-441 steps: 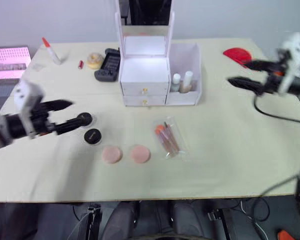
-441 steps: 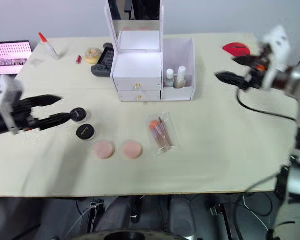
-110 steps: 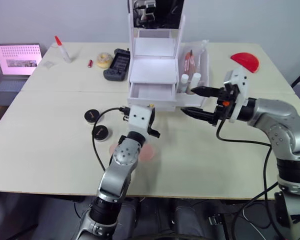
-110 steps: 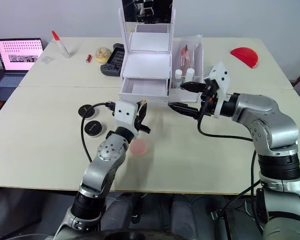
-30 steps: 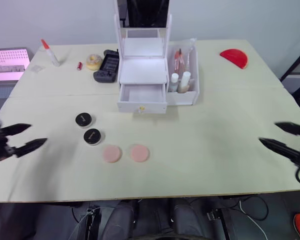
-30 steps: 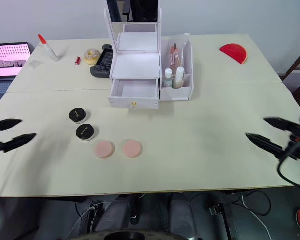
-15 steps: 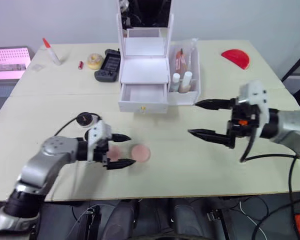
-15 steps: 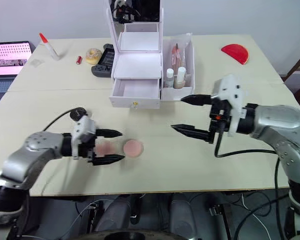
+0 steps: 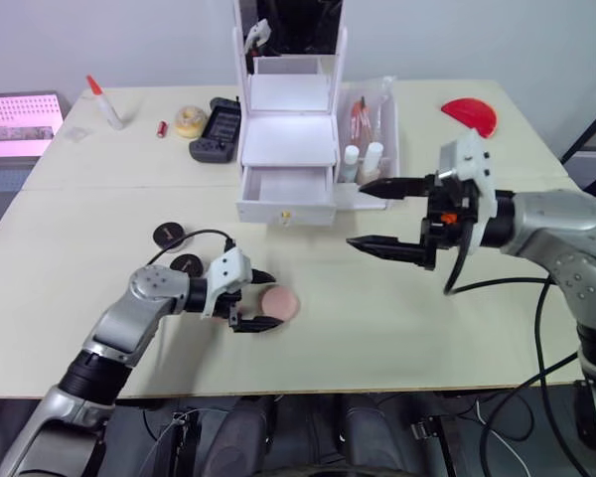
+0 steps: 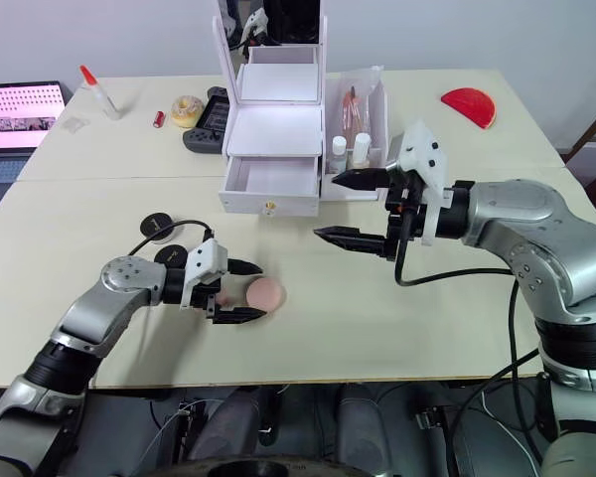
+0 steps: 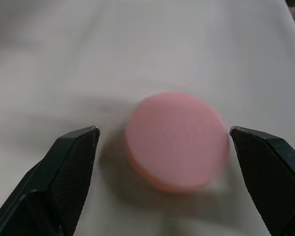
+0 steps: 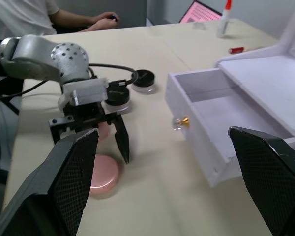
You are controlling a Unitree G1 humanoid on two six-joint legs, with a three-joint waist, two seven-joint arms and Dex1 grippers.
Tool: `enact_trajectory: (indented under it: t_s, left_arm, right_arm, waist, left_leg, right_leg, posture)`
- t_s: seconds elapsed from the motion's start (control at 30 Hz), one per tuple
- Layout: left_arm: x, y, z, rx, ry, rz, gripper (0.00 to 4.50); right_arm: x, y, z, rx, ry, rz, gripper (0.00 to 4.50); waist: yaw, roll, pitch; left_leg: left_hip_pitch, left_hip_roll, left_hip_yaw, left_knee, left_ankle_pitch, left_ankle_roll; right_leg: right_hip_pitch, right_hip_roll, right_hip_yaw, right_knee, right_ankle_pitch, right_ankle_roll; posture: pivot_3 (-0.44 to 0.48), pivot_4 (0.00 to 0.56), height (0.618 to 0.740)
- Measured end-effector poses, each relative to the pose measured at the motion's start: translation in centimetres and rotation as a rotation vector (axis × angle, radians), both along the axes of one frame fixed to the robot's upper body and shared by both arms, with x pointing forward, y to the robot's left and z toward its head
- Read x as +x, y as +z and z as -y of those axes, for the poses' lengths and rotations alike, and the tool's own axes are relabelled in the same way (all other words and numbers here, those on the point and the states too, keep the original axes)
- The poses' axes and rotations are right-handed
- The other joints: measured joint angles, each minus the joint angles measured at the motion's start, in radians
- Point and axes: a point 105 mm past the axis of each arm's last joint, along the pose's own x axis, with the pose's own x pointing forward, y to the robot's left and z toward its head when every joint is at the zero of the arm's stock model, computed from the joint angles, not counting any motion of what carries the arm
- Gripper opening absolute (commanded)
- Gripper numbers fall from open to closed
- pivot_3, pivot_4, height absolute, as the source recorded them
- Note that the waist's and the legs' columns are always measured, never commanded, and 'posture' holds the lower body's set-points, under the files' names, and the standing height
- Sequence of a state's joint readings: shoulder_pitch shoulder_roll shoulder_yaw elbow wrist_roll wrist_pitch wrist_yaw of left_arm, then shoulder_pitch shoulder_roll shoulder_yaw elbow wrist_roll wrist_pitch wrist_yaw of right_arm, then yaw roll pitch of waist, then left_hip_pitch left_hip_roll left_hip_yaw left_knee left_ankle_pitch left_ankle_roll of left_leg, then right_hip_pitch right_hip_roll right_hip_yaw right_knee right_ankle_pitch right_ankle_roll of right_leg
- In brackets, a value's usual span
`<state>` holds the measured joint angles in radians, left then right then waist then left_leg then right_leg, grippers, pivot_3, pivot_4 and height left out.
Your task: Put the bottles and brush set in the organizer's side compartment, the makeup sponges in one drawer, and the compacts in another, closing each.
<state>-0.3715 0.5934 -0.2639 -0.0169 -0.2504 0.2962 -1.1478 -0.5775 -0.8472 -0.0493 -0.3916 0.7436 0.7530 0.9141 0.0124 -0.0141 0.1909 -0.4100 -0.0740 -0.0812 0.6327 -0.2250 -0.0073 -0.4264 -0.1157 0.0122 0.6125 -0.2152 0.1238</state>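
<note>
While my left gripper (image 10: 240, 291) gapes wide just short of a pink sponge (image 10: 266, 293), untouched, my right gripper (image 10: 343, 210) hangs wide open, empty.

No legible text, label, brand, number or sign on anything.

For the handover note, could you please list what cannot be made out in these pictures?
- Second sponge: mostly hidden behind the left end effector in the eye views.
- One compact: partly covered by the left arm's cable.
- Lower drawer: hidden beneath the open drawer.
- Brush set: too small to count.
</note>
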Motion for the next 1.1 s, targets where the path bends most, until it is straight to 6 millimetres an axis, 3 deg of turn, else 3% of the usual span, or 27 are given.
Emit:
enact_trajectory:
  t_s: [0.57,0.67,0.73,1.1]
  left_arm:
    - [-0.06,-0.29,0.32,0.036,-0.011,-0.031,4.47]
    - [-0.13,-0.26,0.36,0.038,-0.009,-0.038,3.64]
    - [-0.17,-0.26,0.37,0.039,-0.008,-0.040,2.73]
    - [-0.26,0.03,-0.12,0.034,0.017,-0.087,2.73]
  right_arm:
    - [0.46,0.12,0.27,0.005,-0.039,0.014,4.50]
    - [0.52,0.11,0.18,0.012,-0.042,0.014,4.50]
    - [0.56,0.08,0.14,0.015,-0.044,0.012,4.50]
    - [0.73,0.06,0.17,0.016,-0.060,0.016,4.50]
  waist:
    - [-0.002,0.000,0.000]
    - [-0.002,0.000,0.000]
    - [-0.002,0.000,0.000]
    - [-0.003,0.000,0.000]
  left_leg:
    - [0.000,0.000,0.000,0.000,0.000,0.000]
    - [0.000,0.000,0.000,0.000,0.000,0.000]
    - [0.000,0.000,0.000,0.000,0.000,0.000]
    - [0.000,0.000,0.000,0.000,0.000,0.000]
  right_leg:
    - [0.000,0.001,0.000,0.001,0.000,0.000]
    - [0.000,0.001,0.000,0.001,0.000,0.000]
    - [0.000,0.001,0.000,0.001,0.000,0.000]
    - [0.000,0.001,0.000,0.001,0.000,0.000]
  posture:
    - [0.000,0.150,0.738]
    - [0.000,0.150,0.738]
    - [0.000,0.150,0.738]
    - [0.000,0.150,0.738]
